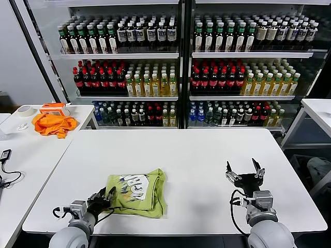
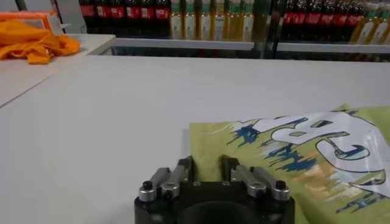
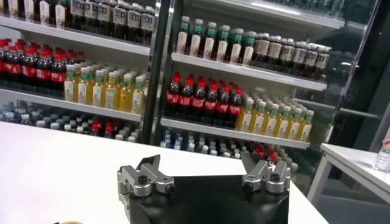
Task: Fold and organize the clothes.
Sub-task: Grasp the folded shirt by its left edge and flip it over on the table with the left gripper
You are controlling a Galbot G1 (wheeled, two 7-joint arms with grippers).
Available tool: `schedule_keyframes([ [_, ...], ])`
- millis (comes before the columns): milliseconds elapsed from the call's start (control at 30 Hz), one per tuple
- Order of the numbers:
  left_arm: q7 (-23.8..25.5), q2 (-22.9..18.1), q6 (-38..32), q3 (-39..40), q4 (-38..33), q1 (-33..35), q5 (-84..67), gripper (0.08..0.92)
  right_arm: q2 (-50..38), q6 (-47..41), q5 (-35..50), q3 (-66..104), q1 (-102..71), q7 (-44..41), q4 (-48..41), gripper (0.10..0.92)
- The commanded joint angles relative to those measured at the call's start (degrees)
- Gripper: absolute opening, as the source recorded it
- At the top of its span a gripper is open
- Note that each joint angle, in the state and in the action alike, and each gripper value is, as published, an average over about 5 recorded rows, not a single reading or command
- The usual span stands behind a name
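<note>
Clothes here means one lime-green T-shirt (image 1: 137,191), lying folded near the front left of the white surface (image 1: 196,155) in the head view, printed side up. One left hand (image 1: 102,199) sits at its left edge, likely to grip it; one right hand (image 1: 245,172) hovers spread, well apart, idle. One orange garment (image 1: 51,124) lies on a side surface. In the left wrist view, fingers (image 2: 183,170) stand narrowed at the shirt's corner; whether they pinch cloth I cannot tell. The right wrist view shows fingers (image 3: 149,173) wide, holding nothing.
</note>
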Motion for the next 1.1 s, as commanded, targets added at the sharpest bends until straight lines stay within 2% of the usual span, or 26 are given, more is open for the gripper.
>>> schedule_keyframes([
  [33,-0.1,-0.9,-0.3,0.3,0.1,0.3,-0.5,0.317,-0.1,0.0,0.0,0.0,-0.1,0.0,0.1,0.823],
  [267,1.3,-1.7,-5.6,-0.7,-2.4,0.4,-0.4,0.124,-0.1,0.0,0.1,0.0,0.3,0.0,0.4,0.823],
  [367,0.5,0.0,-3.8,-4.6,-6.7,0.6,-2.4,0.092,0.0,-0.1,0.1,-0.2,0.7,0.1,0.3,0.823],
  [533,-0.3,5.7,2.7,-16.3,-11.2,1.3,-8.7,0.093,0.2,-0.1,0.1,-0.5,1.2,0.1,0.1,0.823],
  [767,-0.4,16.5,6.9,-35.7,-8.3,5.8,-20.7,0.093,0.3,0.0,0.0,-0.5,1.6,0.1,-0.6,0.823],
  [867,-0.5,20.9,7.0,-40.7,-7.5,9.0,-25.9,0.093,0.4,0.2,0.1,-0.3,1.6,0.1,-0.6,0.823],
  [933,-0.9,22.7,7.0,-41.3,-7.1,9.3,-28.0,0.093,0.7,0.4,0.1,-0.3,1.7,0.1,-0.6,0.823],
  [1000,-1.5,22.6,7.0,-38.7,-7.8,8.2,-29.3,0.093,1.0,0.5,0.0,-0.5,1.7,0.1,-0.5,0.823],
  [1100,-2.5,17.7,6.9,-29.5,-11.6,5.6,-28.5,0.093,1.6,0.6,-0.1,-0.9,1.6,0.1,-0.4,0.823],
])
